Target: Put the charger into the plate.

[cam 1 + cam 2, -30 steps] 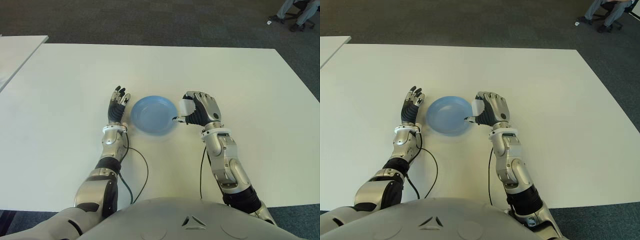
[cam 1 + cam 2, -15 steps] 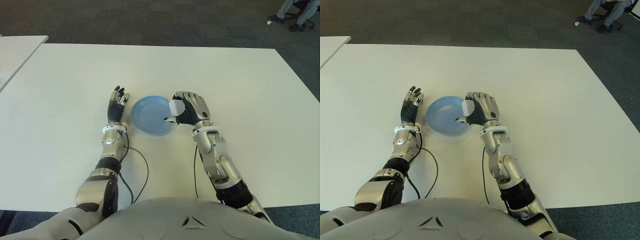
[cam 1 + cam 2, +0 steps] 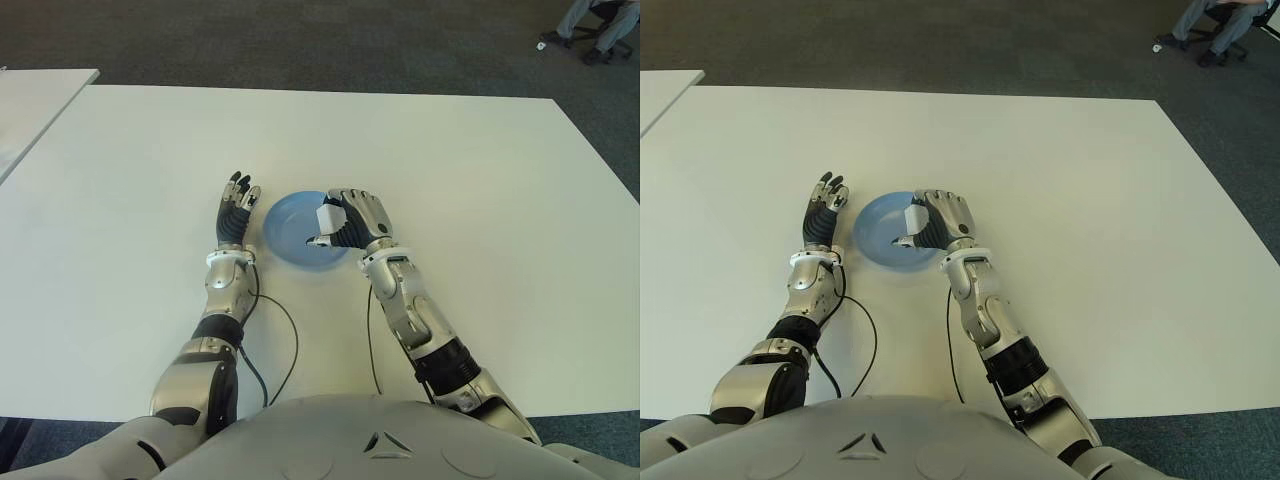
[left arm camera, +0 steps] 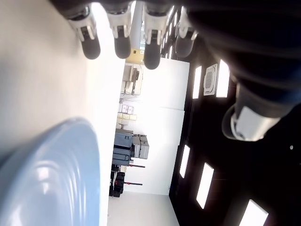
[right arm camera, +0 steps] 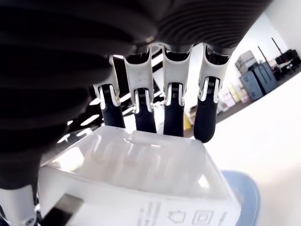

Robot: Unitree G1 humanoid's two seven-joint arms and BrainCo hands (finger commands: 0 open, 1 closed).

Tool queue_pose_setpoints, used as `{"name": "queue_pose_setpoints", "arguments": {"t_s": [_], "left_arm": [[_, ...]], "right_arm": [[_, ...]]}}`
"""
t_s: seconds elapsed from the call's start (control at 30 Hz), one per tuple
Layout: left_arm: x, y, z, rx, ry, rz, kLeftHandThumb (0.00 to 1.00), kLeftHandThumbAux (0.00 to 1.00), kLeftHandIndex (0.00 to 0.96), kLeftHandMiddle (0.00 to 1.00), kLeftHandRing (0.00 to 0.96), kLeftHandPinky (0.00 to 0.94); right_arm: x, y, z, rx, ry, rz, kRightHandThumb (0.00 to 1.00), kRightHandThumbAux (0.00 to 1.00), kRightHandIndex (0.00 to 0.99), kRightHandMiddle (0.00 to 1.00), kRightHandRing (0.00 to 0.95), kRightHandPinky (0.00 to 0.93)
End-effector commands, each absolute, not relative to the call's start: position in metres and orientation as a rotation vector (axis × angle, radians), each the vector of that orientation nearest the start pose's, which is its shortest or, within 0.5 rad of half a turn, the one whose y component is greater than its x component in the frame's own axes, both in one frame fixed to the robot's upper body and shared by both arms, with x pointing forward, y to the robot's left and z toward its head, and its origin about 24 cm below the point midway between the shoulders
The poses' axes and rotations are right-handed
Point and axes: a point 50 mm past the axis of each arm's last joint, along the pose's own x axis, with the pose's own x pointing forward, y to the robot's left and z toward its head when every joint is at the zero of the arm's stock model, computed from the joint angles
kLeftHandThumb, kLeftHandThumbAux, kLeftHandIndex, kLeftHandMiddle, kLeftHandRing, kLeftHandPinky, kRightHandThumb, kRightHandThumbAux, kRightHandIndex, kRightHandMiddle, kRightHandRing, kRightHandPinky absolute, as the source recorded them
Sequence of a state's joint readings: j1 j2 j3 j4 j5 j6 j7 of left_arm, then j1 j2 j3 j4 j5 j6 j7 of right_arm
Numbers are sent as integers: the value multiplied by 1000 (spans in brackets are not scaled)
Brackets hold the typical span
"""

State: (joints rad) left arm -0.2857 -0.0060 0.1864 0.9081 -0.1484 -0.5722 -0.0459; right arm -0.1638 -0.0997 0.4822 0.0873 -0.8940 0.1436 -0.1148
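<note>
Right hand (image 3: 352, 222) grips the charger (image 3: 329, 217) – a white glossy block with rounded edges, small grey printed symbols on one face and a dark patch near one corner, seen close in the right wrist view (image 5: 136, 188). Four fingers (image 5: 173, 106) curl over one side of it, thumb on the opposite side. Charger is held over the right part of the blue plate (image 3: 290, 235), which sits on the white table (image 3: 480, 180); can't tell whether it touches the plate. Left hand (image 3: 236, 208) is just beside the plate on its left, fingers straight and loosely spread, nothing in it – left wrist view shows the plate rim (image 4: 70, 155) close to the fingertips (image 4: 120, 47). A black cable (image 3: 288, 340) runs across the table by the left forearm
</note>
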Motion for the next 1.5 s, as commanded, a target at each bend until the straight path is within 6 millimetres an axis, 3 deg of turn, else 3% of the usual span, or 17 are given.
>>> {"name": "queue_pose_setpoints", "arguments": {"t_s": [0.03, 0.53, 0.67, 0.77, 0.8, 0.9, 1.07, 1.4, 1.47, 1.5], "left_arm": [[256, 165, -52, -189, 149, 138, 0, 519, 0, 130, 77, 0], [253, 160, -51, -170, 141, 131, 0, 533, 0, 135, 91, 7], [252, 160, -51, -167, 142, 132, 0, 539, 0, 131, 90, 11], [252, 159, -50, -166, 142, 132, 0, 541, 0, 129, 87, 9], [252, 159, -50, -165, 144, 132, 0, 542, 0, 129, 87, 10], [252, 159, -50, -163, 146, 132, 0, 547, 0, 127, 86, 12], [252, 159, -50, -156, 146, 130, 0, 546, 0, 127, 85, 4], [252, 160, -50, -139, 147, 120, 0, 514, 0, 137, 87, 0], [253, 160, -49, -139, 146, 116, 0, 506, 0, 141, 88, 0], [253, 160, -49, -139, 146, 114, 0, 503, 0, 143, 89, 0]], "right_arm": [[269, -54, 34, -1031, -199, 304, 860, 675, 405, 540, 834, 656], [277, -46, 19, -1008, -141, 331, 860, 675, 404, 538, 809, 655], [278, -46, 17, -1008, -137, 337, 859, 676, 403, 536, 791, 541], [279, -45, 17, -1007, -136, 340, 859, 675, 403, 535, 782, 514], [279, -45, 17, -1007, -135, 341, 859, 675, 403, 535, 782, 526], [280, -45, 16, -1008, -135, 343, 859, 675, 403, 536, 789, 686], [279, -44, 16, -1017, -151, 347, 857, 676, 402, 532, 791, 760], [279, -50, 12, -1083, -254, 327, 843, 669, 400, 542, 573, 512], [280, -53, 11, -1106, -273, 320, 764, 685, 411, 495, 488, 431], [280, -55, 10, -1116, -280, 318, 705, 562, 372, 450, 432, 388]]}}
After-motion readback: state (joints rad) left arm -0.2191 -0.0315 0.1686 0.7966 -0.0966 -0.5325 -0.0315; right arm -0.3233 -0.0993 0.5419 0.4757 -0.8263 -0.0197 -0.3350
